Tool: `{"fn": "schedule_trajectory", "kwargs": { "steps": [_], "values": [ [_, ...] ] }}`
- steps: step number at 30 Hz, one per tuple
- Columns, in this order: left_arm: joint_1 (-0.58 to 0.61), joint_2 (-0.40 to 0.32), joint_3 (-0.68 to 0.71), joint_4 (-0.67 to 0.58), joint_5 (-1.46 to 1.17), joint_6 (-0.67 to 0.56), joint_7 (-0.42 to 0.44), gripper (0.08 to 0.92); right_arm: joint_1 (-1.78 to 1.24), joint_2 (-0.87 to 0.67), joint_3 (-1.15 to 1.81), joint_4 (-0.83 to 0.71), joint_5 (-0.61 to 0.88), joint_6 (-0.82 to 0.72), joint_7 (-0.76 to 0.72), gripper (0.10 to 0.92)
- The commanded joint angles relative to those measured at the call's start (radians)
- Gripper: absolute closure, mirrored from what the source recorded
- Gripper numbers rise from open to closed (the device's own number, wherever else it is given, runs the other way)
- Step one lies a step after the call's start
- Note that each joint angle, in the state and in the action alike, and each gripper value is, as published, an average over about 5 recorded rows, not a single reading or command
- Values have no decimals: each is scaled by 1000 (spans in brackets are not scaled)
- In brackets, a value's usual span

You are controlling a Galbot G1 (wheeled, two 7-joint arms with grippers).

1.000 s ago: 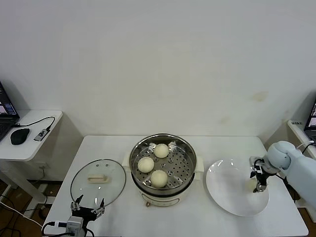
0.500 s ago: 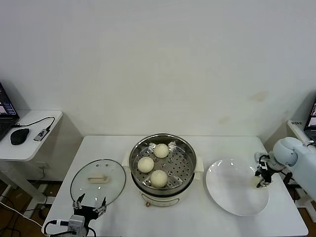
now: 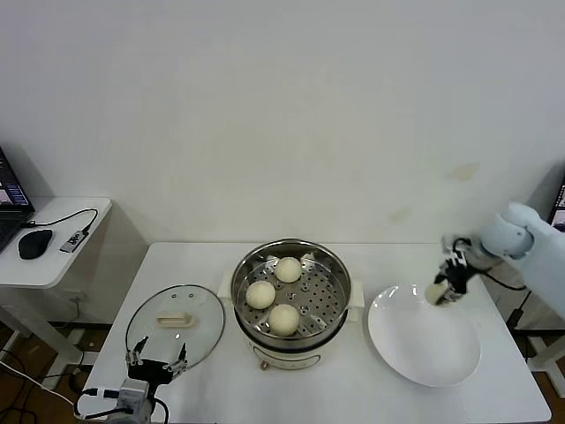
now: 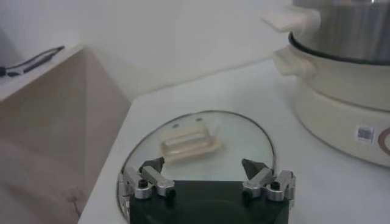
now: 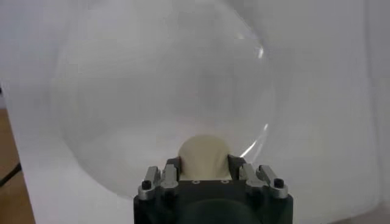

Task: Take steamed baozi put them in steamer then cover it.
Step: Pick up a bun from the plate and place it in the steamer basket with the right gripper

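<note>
Four smooth cream-white baozi counted: three (image 3: 275, 296) on the perforated tray of the steel steamer (image 3: 335, 274), the fourth baozi (image 5: 203, 157) clamped in the right gripper (image 3: 445, 288) above the white plate (image 3: 422, 349). One glass cover (image 3: 177, 323) lies left of the steamer. Left gripper (image 4: 206, 176) hangs over it, jaws apart. The base sticker's writing is unreadable.

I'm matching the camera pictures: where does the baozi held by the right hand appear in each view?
Head view: baozi in the right hand, above the white plate's far rim.
Left wrist view: not in it.
Right wrist view: baozi low in the middle, between the fingers.
Shared landmark: the white plate.
</note>
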Motion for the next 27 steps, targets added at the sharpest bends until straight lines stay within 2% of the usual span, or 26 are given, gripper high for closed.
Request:
{"fn": "schedule_trajectory", "kwargs": {
  "steps": [1,9,27],
  "values": [
    [-1,2,-12,-12,4,-7,1,177,398,115,-305,96,284,-118,-5,525],
    [5,6,-12,-22,-1,-7,2,177,480,260,-377,101,387,-168,18,525],
    [-9,4,-25,-2,-19,-9,0,177,409,464,-386,-37,390,-188,44,525]
  ]
}}
